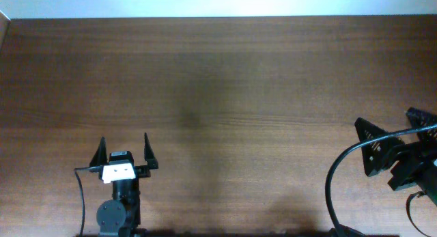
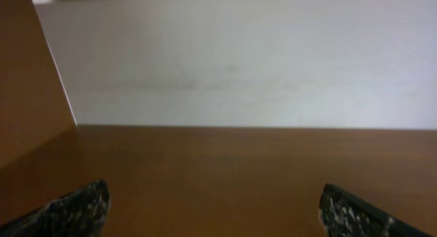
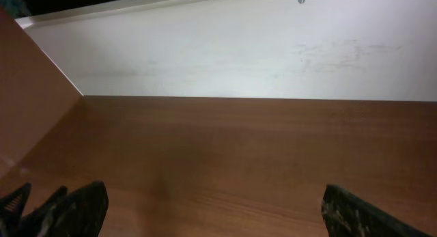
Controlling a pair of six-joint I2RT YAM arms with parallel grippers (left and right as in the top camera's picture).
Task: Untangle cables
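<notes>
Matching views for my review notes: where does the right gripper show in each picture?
Overhead: the right gripper at the right edge, below middle.
Left wrist: not in it.
Right wrist: its fingers fill both bottom corners.
Shared landmark: the white back wall.

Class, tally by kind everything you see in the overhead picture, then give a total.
Robot arms: 2 (left arm, right arm)
Wooden table: 1
Loose cables: 0 in view
Total: 3
</notes>
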